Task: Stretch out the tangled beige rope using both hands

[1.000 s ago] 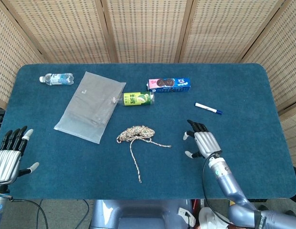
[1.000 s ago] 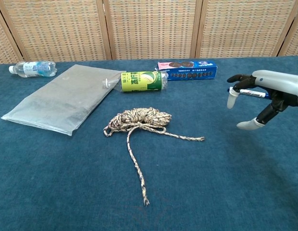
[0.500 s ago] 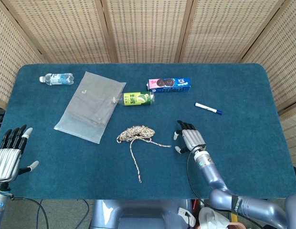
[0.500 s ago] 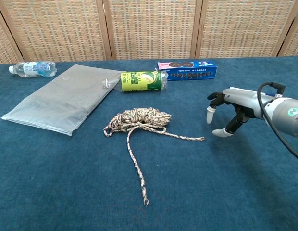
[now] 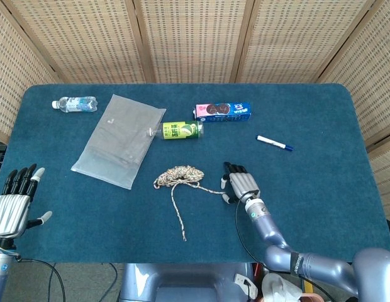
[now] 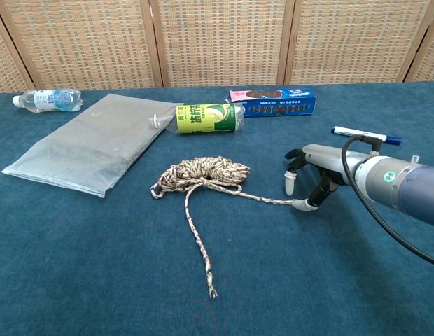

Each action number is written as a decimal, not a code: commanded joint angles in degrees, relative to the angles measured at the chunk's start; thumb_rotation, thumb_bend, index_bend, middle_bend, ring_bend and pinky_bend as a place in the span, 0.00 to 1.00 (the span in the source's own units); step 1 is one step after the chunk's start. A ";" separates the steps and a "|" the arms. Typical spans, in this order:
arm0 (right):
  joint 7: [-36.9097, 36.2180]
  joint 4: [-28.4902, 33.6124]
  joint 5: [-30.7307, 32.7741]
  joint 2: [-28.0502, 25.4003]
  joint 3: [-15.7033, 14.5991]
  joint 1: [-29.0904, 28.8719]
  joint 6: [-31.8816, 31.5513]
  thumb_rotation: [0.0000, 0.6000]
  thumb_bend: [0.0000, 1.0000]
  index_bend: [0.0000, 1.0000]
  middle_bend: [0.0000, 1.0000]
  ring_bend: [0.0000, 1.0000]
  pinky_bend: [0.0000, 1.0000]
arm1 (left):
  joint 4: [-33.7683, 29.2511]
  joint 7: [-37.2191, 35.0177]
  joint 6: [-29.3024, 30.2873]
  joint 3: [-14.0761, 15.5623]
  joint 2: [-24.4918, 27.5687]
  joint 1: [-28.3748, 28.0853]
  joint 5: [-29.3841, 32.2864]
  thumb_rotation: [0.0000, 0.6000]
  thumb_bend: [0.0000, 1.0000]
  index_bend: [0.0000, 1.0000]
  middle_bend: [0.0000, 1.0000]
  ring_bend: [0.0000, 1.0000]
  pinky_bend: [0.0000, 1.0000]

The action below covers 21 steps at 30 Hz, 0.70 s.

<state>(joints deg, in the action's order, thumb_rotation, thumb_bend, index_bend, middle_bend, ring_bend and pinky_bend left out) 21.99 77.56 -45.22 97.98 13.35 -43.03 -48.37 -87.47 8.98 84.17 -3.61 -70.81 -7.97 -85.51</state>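
Fingers on the left hand [image 5: 11,211] are spread and holding nothing, parked over the table's [image 5: 321,189] near-left edge, well apart from the rope [image 6: 201,174]. Rope's bunched mid-table, one tail toward the front, one trailing right. Right hand [image 6: 309,170] has fingers apart, thumb tip at that right tail's end, touching or not I can't tell. Honestly, the thin tail could just slide out of the pinch, or one-handed pulling drags the whole bundle instead of untangling it.

A: What is cut off or unclear?
B: The left hand [image 5: 11,206] sits at the head view's left edge, its wrist cropped; the chest view misses it.
A: And the right hand [image 6: 311,175]?
B: Whether its thumb touches the beige rope [image 6: 203,176] cannot be told.
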 commanded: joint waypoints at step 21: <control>-0.44 -3.38 -0.08 3.79 -0.52 -2.57 -0.23 1.00 0.41 0.58 0.00 0.00 0.00 | 0.84 -0.51 0.37 -0.15 -0.48 -0.15 0.24 1.00 0.00 0.00 0.00 0.00 0.00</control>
<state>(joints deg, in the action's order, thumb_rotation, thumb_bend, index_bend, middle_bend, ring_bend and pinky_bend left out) 21.53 74.16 -45.27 101.76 12.85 -45.58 -48.59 -86.63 8.47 84.54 -3.76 -71.29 -8.12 -85.28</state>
